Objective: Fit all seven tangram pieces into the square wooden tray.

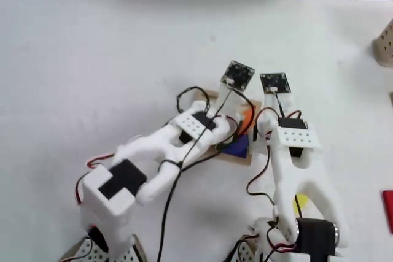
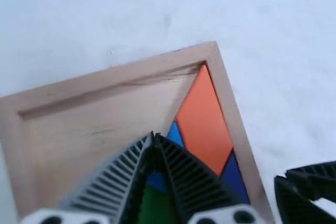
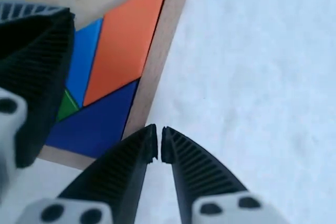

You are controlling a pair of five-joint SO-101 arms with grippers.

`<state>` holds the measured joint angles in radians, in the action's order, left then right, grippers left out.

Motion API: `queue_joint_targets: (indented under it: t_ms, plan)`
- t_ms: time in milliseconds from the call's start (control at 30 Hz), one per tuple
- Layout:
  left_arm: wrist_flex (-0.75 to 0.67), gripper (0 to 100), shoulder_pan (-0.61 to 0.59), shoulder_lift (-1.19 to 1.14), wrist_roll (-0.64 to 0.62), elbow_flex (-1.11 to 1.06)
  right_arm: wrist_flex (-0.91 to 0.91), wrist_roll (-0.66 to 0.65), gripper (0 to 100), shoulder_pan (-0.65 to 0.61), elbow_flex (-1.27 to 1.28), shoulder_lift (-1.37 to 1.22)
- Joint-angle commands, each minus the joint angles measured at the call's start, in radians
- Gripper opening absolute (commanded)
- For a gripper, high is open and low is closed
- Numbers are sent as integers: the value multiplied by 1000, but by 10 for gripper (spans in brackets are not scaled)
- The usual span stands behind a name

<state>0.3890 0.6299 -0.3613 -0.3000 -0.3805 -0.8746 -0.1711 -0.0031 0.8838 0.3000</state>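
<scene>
The left gripper point(image 2: 154, 141) was clenched on nothing, tips over the wooden tray point(image 2: 113, 72); an orange piece point(image 2: 202, 121) lay just beside them against the rim; the right gripper point(image 3: 158, 144), likewise closed and empty, hung just outside the tray, near a dark blue piece point(image 3: 97, 121).

Both arms extended side by side; left end effector point(image 2: 154, 142) and right end effector point(image 3: 158, 144) closed
</scene>
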Motion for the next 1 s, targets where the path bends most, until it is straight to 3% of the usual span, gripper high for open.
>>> queue_joint_targets:
  t_ms: [0, 233, 400, 533, 967]
  plan:
    - [5, 21, 44, 64, 26, -9, 16, 2, 21, -12, -9, 28]
    - [14, 21, -91, 165, 25, -41, 16, 2, 21, -12, -9, 28]
    - [5, 22, -289, 254, 25, -66, 16, 2, 21, -10, -8, 28]
    - [5, 22, -420, 191, 25, 25, 16, 2, 21, -10, -8, 28]
    - [14, 22, -318, -166, 25, 331, 16, 2, 21, -5, -6, 28]
